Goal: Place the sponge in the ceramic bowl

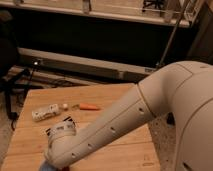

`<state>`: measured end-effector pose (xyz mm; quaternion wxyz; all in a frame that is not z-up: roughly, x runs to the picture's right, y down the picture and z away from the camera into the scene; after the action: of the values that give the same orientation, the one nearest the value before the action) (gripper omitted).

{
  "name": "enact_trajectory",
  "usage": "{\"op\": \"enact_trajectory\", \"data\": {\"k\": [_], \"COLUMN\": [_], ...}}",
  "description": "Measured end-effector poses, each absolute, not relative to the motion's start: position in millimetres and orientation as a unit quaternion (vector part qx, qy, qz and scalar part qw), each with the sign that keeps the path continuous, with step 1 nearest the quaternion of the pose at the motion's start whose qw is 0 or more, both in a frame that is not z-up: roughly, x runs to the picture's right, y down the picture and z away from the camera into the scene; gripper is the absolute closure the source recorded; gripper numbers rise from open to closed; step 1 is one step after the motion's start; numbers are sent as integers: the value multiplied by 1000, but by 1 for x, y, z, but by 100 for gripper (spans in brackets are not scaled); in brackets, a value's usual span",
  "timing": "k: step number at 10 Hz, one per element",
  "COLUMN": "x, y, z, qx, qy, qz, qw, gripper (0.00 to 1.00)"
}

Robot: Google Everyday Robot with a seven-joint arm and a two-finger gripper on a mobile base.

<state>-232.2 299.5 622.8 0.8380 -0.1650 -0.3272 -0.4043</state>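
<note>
My white arm point(115, 125) runs from the right down to the bottom left corner of the camera view. The gripper point(54, 161) sits at that end, low over the front left of the wooden table point(120, 95), and is cut off by the frame's bottom edge. A sliver of the light-blue sponge point(46, 165) shows right under it at the edge. The ceramic bowl is hidden behind the arm or lies below the frame.
A white packet point(45, 112), a small white ball point(65, 106) and an orange stick-shaped piece point(90, 106) lie on the table's left half. A black-and-white striped bar point(64, 121) pokes out from behind the arm. Beyond the table's far edge is a dark wall with a rail.
</note>
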Motion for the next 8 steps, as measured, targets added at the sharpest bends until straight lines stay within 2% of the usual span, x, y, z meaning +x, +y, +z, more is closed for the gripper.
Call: {"op": "enact_trajectory", "data": {"k": [3, 4, 8], "x": [-231, -233, -243], "y": [295, 294, 305], "z": [631, 633, 634], "qx": [-163, -162, -176], "qy": [-332, -334, -358], "qz": [-402, -403, -421], "qw": [838, 836, 814], "gripper": [25, 20, 20]}}
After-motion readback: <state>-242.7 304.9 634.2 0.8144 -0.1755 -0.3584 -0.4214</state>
